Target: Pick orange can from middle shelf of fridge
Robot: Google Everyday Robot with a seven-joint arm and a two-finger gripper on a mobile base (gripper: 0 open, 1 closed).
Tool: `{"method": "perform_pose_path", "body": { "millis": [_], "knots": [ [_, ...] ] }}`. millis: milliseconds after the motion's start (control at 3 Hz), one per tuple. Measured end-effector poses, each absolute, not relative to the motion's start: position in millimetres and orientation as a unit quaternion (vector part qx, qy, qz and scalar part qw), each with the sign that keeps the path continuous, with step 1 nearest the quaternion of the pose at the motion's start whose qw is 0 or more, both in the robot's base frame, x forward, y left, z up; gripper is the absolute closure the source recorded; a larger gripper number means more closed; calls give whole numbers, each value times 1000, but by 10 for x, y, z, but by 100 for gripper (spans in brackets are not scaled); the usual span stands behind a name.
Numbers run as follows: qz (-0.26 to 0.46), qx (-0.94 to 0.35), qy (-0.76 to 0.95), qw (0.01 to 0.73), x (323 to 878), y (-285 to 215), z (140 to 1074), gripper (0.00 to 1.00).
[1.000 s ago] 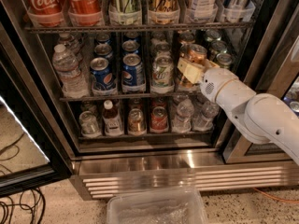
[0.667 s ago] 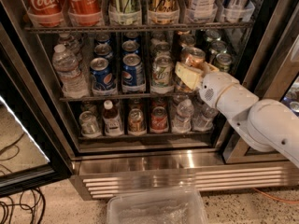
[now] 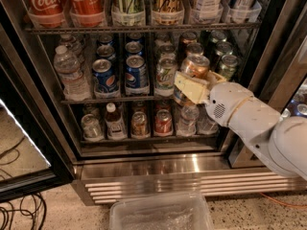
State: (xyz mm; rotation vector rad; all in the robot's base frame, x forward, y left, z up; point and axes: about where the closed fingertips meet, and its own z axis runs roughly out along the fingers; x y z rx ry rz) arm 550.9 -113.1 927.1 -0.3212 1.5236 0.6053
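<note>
The orange can [image 3: 194, 65] is held out past the front edge of the fridge's middle shelf [image 3: 110, 99], right of centre. My gripper [image 3: 199, 83] reaches in from the right on a white arm. Its cream fingers [image 3: 188, 87] are closed around the can's lower body, one on the left front and one on the right. The can's silver top shows above the fingers. The fridge [image 3: 158, 166] is open, with a steel frame and a ribbed grille at its base.
On the middle shelf, a pale green-and-white can [image 3: 165, 73] stands just left of the orange can. Pepsi cans [image 3: 136, 74], a water bottle [image 3: 69, 73] and olive-green cans [image 3: 228, 65] stand there too. The glass door [image 3: 19, 143] hangs open at left. A clear plastic bin [image 3: 160, 214] sits on the floor below.
The gripper has drawn the orange can forward, and the fingers now sit closed on its lower body.
</note>
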Motion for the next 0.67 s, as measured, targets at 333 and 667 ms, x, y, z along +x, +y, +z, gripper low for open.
{"method": "perform_pose_path", "body": {
  "millis": [333, 667],
  "knots": [
    [317, -146, 671, 654, 5319, -944, 9324, 100],
    [320, -148, 671, 653, 5308, -925, 9329, 100]
  ]
}}
